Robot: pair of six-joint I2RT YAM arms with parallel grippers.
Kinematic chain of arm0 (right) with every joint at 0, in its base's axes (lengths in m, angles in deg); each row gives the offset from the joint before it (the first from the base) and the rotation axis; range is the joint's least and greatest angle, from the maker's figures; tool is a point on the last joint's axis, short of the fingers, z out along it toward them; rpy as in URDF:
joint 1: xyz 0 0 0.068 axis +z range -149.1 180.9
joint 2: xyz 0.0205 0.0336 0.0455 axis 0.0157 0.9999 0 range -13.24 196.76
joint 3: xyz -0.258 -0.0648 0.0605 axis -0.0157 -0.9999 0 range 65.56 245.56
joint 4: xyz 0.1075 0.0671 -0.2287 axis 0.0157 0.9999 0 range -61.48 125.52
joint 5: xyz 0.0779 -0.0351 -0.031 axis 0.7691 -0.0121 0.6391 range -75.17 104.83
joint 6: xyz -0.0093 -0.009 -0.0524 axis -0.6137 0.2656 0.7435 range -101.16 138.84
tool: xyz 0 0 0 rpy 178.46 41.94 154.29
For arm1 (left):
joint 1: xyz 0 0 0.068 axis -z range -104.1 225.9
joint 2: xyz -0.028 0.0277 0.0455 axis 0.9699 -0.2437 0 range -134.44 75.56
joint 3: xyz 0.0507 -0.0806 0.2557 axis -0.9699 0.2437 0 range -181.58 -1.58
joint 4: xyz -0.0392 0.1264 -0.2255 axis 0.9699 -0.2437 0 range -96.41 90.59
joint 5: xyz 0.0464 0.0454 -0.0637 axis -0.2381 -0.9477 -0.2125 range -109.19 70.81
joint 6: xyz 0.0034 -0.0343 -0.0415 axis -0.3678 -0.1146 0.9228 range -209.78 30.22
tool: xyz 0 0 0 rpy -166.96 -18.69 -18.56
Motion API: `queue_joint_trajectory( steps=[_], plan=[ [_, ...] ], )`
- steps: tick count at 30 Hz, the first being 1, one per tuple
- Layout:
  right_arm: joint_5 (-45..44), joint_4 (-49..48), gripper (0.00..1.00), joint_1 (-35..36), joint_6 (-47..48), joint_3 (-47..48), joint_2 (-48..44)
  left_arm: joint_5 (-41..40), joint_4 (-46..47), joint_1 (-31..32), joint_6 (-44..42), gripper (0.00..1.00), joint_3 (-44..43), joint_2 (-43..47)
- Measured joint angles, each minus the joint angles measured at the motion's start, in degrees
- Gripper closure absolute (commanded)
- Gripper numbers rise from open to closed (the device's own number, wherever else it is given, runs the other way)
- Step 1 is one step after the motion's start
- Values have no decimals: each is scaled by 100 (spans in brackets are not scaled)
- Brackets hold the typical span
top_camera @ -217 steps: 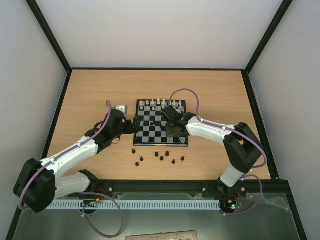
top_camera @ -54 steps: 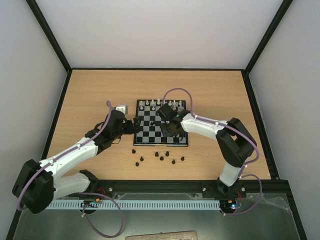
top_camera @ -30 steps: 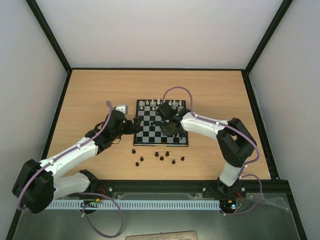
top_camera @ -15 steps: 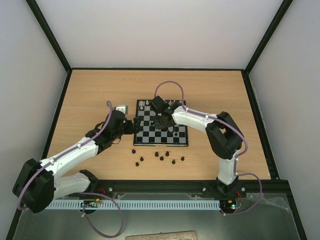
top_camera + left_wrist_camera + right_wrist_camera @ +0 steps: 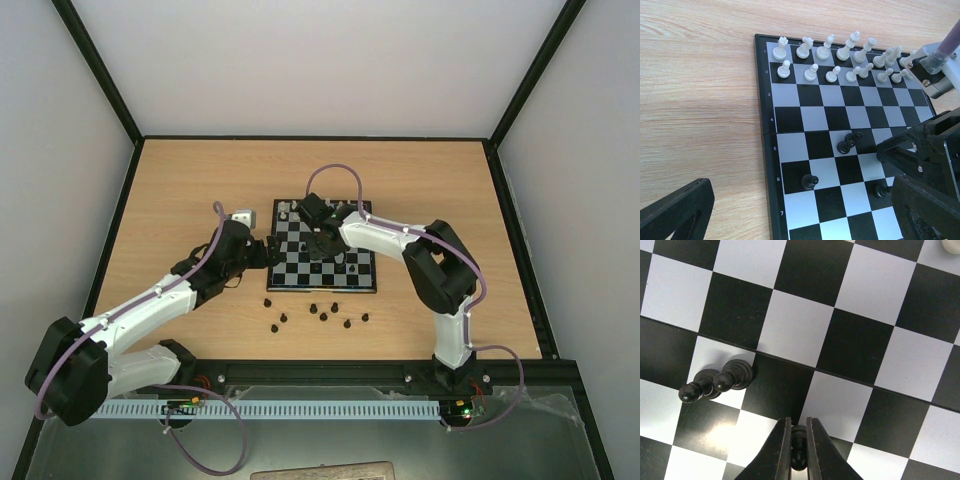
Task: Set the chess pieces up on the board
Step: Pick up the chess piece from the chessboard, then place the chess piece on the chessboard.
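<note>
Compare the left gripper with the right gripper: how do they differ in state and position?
The left gripper stands wide open and holds nothing; the right gripper is shut on a black piece. The left gripper sits at the left edge of the board; the right gripper is above the board's squares, nearer the middle. Both are dark two-finger grippers, held low by the board.

One chessboard [image 5: 300, 272], bench [image 5: 190, 185] centre; white pieces [image 5: 285, 212] along far edge. Several black chess pieces [image 5: 323, 316] loose on bench, near side. Over chessboard, right gripper [image 5: 318, 243]; at its left edge, left gripper [image 5: 266, 252].
</note>
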Motion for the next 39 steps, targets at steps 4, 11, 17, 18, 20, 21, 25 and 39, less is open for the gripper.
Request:
queue_joint_trajectory(
  steps=[4,11,17,18,20,21,25,39],
  plan=[
    [-2,-26,98,0,-2,-57,-35,0,0,0,0,0,0,0],
    [7,7,98,15,-46,-656,-540,0,0,0,0,1,0,-33],
    [26,11,98,107,-70,-791,-678,-17,0,2,0,1,0,-52],
    [31,9,98,122,-72,-800,-678,-28,0,2,0,1,0,-52],
    [46,7,98,153,-87,-828,-680,-46,0,2,0,1,0,-52],
    [52,2,98,162,-92,-848,-680,-48,0,2,0,0,0,-52],
    [72,-7,98,184,-129,-890,-680,-59,0,2,0,0,0,-52],
    [94,-26,91,308,-173,-892,-680,-85,0,52,-9,1,0,-52]
  ],
)
